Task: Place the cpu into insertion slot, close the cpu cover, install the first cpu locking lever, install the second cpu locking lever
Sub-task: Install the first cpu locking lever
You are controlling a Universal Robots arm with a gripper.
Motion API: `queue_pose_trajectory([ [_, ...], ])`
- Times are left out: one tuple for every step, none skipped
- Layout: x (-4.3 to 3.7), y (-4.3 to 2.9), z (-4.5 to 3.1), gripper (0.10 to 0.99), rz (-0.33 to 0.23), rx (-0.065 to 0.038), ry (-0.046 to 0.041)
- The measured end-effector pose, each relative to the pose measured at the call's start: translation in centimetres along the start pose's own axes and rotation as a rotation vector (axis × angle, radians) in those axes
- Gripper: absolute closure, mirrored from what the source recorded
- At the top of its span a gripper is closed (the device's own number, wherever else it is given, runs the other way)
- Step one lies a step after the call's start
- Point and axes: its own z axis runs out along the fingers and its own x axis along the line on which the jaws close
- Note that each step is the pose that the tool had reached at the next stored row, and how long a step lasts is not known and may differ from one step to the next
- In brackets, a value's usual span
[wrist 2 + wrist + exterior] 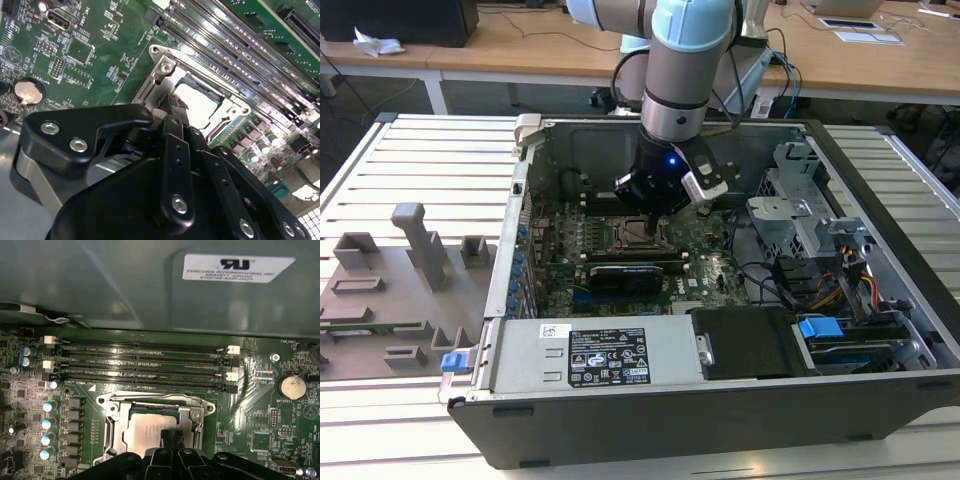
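I see a pale slatted bench [410,160] holding an open computer case [720,400], with wooden desks behind it. A grey fixture plate [390,290] with upright blocks lies near the bench's edge on the exterior view's left. Inside the case, a green motherboard [705,250] lies flat, with a grey power supply [610,355] along the case's near wall and a drive cage [810,215] on the exterior view's right.

My arm [685,70] reaches down into the case, and the gripper [651,228] sits low over the slot [638,232] near the middle of the board.

In both wrist views the cpu [150,427] lies flat inside the slot [152,427], its silvery top showing through the metal cover frame [197,420] around it. The black fingers [170,437] come together to a narrow tip right over the chip; they are pinching nothing, but I cannot tell whether they are touching it. Long memory slots [145,365] run beside the socket, and a coin battery [291,386] sits farther off.
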Motion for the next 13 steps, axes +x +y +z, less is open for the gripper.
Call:
queue_pose_trajectory([
  [0.00,0.00,-0.11,0.980,0.000,0.000,0.0000],
  [0.01,0.00,-0.27,0.980,0.000,0.000,-0.0001],
  [0.01,0.01,-0.40,0.980,0.000,0.000,0.0000],
  [0.02,0.01,-0.59,0.980,0.000,0.000,0.0000],
  [0.03,0.01,-0.78,0.980,0.000,0.000,0.0000],
  [0.04,0.01,-0.91,0.980,0.000,0.000,0.0000],
  [0.04,0.02,-1.07,0.980,0.000,0.000,-0.0001],
  [0.05,0.02,-1.22,0.980,0.000,0.000,0.0000],
  [0.06,0.02,-1.37,0.980,0.000,0.000,-0.0001],
  [0.06,0.02,-1.47,0.980,0.000,0.000,-0.0001],
  [0.07,0.02,-1.60,0.980,0.000,0.000,0.0000],
  [0.07,0.03,-1.75,0.980,0.000,0.000,0.0000],
  [0.08,0.03,-2.00,0.980,0.000,0.000,0.0000],
])
